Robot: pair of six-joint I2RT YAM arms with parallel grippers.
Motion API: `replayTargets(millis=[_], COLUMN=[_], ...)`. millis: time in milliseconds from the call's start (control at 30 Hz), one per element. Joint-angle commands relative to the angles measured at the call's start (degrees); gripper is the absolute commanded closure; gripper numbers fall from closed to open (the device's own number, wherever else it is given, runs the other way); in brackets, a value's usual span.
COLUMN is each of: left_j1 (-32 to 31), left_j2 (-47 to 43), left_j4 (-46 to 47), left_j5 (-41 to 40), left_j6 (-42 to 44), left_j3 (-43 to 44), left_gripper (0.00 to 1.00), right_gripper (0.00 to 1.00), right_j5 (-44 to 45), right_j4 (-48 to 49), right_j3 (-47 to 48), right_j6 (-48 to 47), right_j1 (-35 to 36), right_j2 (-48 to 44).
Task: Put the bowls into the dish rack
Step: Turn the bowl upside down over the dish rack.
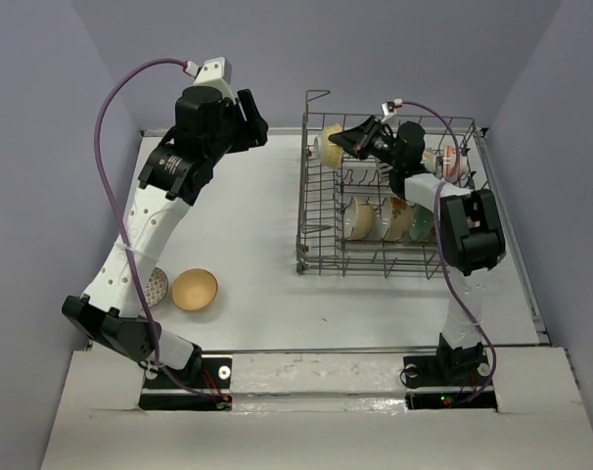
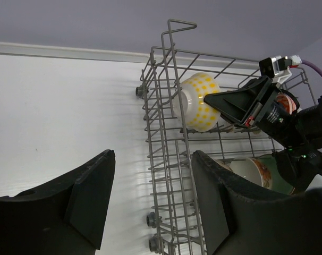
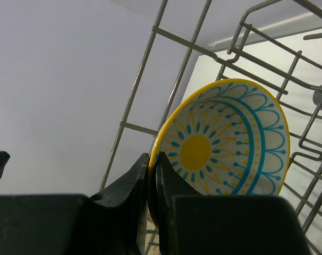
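Right gripper up close, black fingers pinched tight on the rim of the yellow-rimmed ceramic bowl with blue petals, held on edge inside the far left corner of the grey wire dish rack. Left gripper hangs spread wide and empty just left of the rack. A tan round bowl sits on the white table; several bowls stand racked.
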Motion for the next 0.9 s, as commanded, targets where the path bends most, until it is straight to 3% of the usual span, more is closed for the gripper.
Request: replayTargets(millis=[0, 867], left_j1=[0.16, 0.16], left_j2=[-1.64, -2.17], left_j4=[2.96, 3.13], left_j5=[1.13, 1.22], left_j6=[-0.1, -0.36], left_j3=[-0.31, -1.01], left_gripper=[0.31, 0.31], right_gripper=[0.99, 0.99], right_j5=[0.6, 4.01], right_j4=[1.87, -12.01], right_j3=[5.44, 10.72], right_j6=[0.14, -7.85], right_j1=[0.14, 0.14], right_j2=[0.77, 5.79])
